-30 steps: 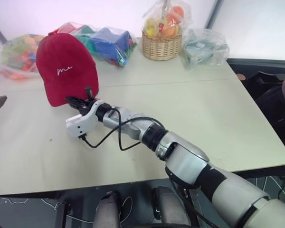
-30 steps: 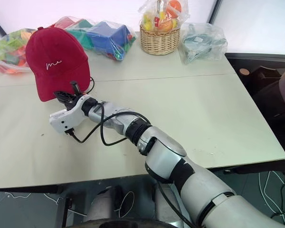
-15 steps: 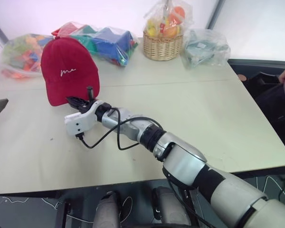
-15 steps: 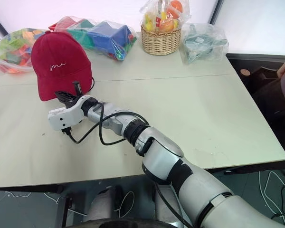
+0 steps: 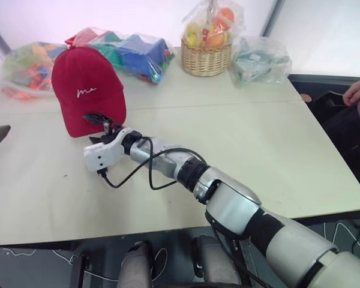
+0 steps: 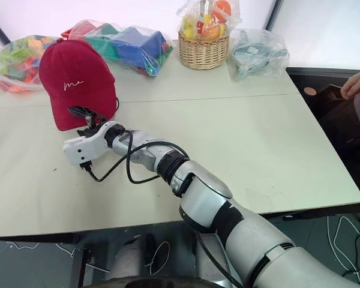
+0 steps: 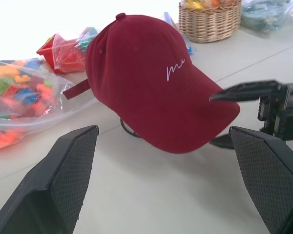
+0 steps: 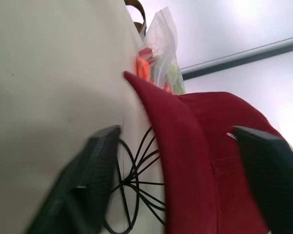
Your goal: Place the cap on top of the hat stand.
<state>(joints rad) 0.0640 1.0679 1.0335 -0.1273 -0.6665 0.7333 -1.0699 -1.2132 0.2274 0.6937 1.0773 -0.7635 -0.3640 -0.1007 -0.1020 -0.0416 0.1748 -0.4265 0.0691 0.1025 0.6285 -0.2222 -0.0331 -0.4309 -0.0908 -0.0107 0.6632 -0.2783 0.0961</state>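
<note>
The right tool (image 5: 99,123) is seen spread open at the brim of the cap (image 5: 87,90), with nothing gripped. The left tool (image 7: 161,180) is likewise held open, empty, facing the cap from nearby. The cap is draped over the hat stand (image 8: 132,190), whose black wires are visible beneath the fabric, on the worktop (image 5: 240,156). The cap is judged light, soft and easily shifted; the stiffer brim edge is considered the best place to be taken hold of, should straightening be needed.
</note>
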